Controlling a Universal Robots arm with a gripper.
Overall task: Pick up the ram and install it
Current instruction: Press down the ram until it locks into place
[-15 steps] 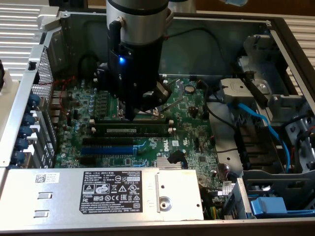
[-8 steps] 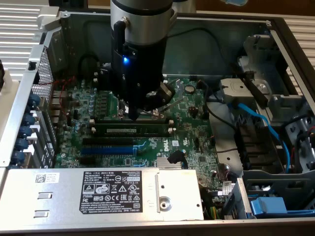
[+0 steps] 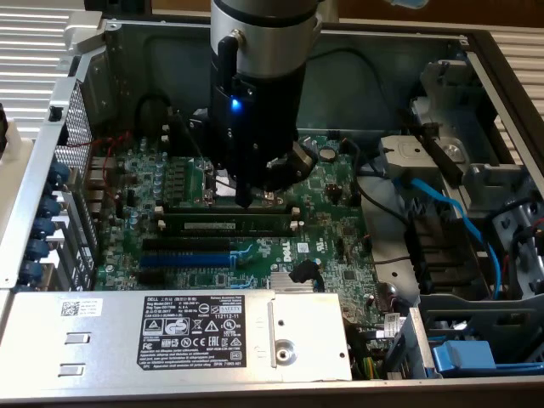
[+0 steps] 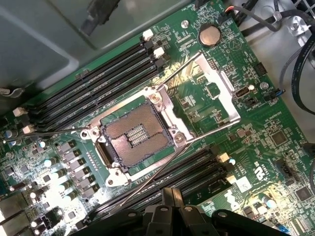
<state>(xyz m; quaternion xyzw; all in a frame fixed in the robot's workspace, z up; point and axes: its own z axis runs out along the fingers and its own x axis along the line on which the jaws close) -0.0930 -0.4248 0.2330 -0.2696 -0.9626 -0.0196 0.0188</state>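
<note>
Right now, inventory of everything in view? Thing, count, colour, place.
ram: one, dark green, lying in a memory slot below the gripper
motherboard: one, green, floor of the case
CPU socket: one, silver frame, open, mid-board between the memory slots
coin cell: one, silver, board corner
blue expansion slot: one, blue, in front of the ram
power supply: one, grey, labelled, front of the case
blue cable: one, blue, exterior view's right
gripper: one, black, shut, tip just above the ram

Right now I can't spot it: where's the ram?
In the exterior view, the ram sits in a black memory slot mid-motherboard, just below the end effector, above the blue expansion slot.
</note>
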